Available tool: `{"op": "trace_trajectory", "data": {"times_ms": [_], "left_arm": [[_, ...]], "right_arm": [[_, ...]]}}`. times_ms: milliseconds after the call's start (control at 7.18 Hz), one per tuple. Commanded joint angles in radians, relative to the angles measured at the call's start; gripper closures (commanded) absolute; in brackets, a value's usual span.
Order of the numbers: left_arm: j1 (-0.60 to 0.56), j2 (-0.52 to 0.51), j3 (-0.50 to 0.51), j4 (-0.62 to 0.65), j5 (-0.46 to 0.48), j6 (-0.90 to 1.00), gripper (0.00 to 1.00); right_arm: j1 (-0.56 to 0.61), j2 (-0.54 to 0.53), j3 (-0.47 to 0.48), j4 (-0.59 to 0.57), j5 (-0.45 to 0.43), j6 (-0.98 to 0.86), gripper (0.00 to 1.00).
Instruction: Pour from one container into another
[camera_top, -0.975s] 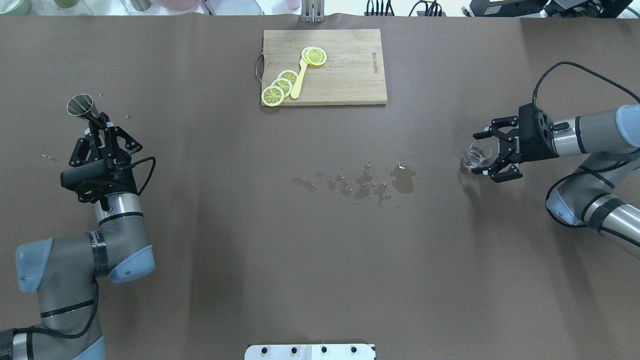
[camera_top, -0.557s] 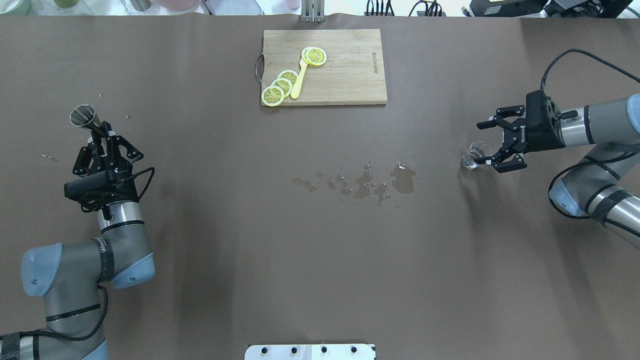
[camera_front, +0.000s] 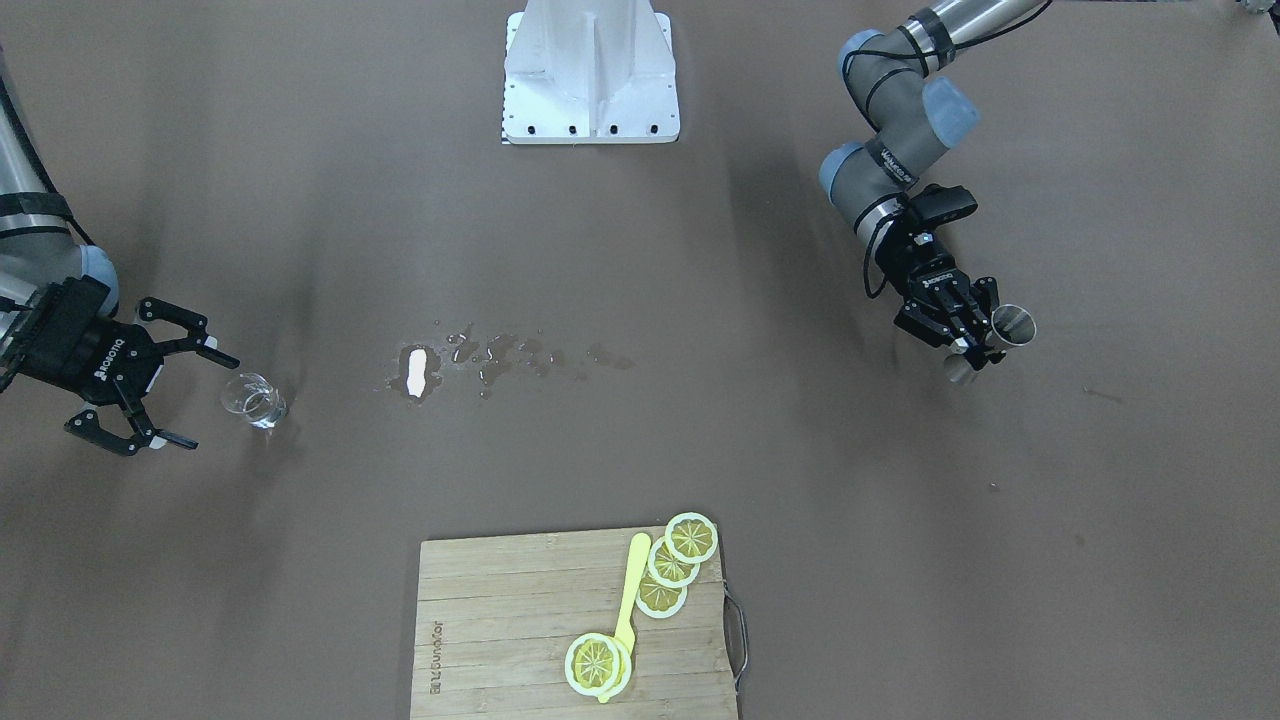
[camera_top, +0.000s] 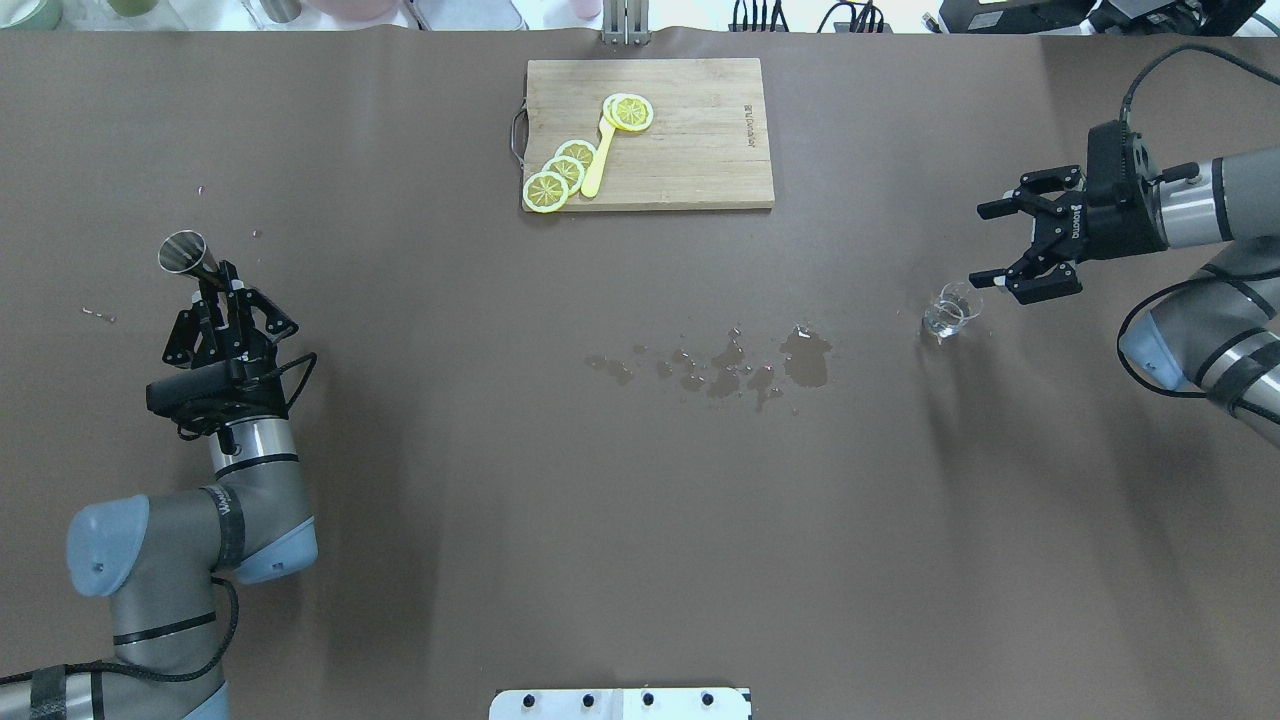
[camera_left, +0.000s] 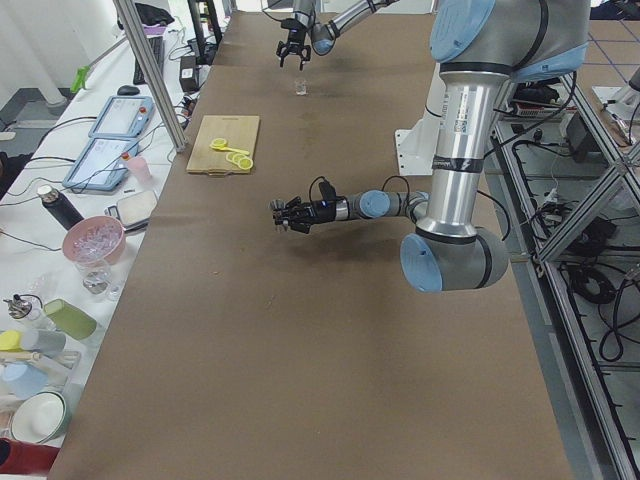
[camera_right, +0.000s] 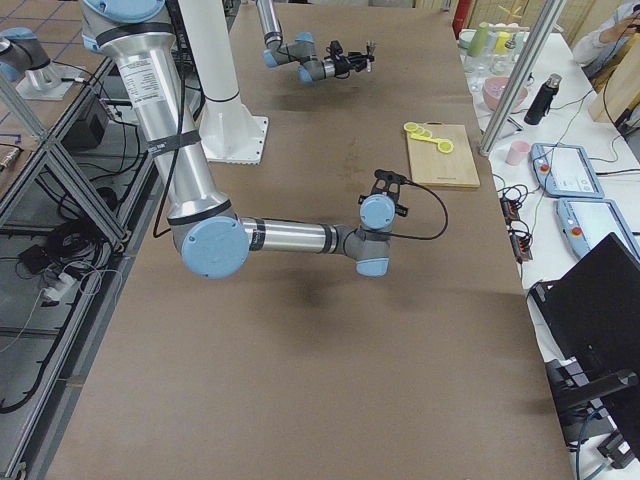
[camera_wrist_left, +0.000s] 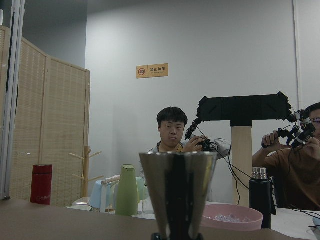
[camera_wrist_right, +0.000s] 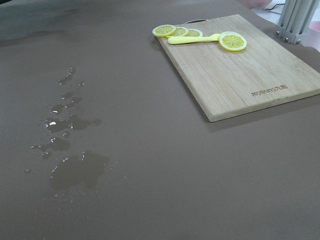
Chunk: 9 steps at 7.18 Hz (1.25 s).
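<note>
My left tool (camera_top: 214, 287) is clamped on the steel jigger (camera_top: 186, 252) around its narrow waist, over the left end of the counter (camera_top: 500, 520). My right tool (camera_top: 981, 243) is spread wide and grips nothing. The clear glass cup (camera_top: 948, 310) stands upright just beside it, near a wet spill (camera_top: 805, 360).

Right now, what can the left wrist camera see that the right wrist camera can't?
Only the left wrist view shows the steel jigger close up, with two people sitting behind it, plus a black flask and a red flask. Only the right wrist view shows the cutting board, the lemon slices, a yellow stick and the spilled puddle. Both show the brown table.
</note>
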Motion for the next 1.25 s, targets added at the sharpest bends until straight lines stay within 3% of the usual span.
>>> {"op": "trace_trajectory", "data": {"times_ms": [0,418,1114], "left_arm": [[0.004,-0.006,0.031,0.000,0.001,-0.017,1.00],[0.004,-0.008,0.062,0.000,0.006,-0.037,1.00],[0.006,-0.009,0.060,0.000,0.006,-0.039,1.00]], "right_arm": [[0.074,0.014,0.024,-0.138,0.041,0.001,0.00],[0.126,0.030,0.046,-0.387,0.048,0.001,0.00],[0.212,0.022,0.124,-0.983,0.035,-0.001,0.00]]}}
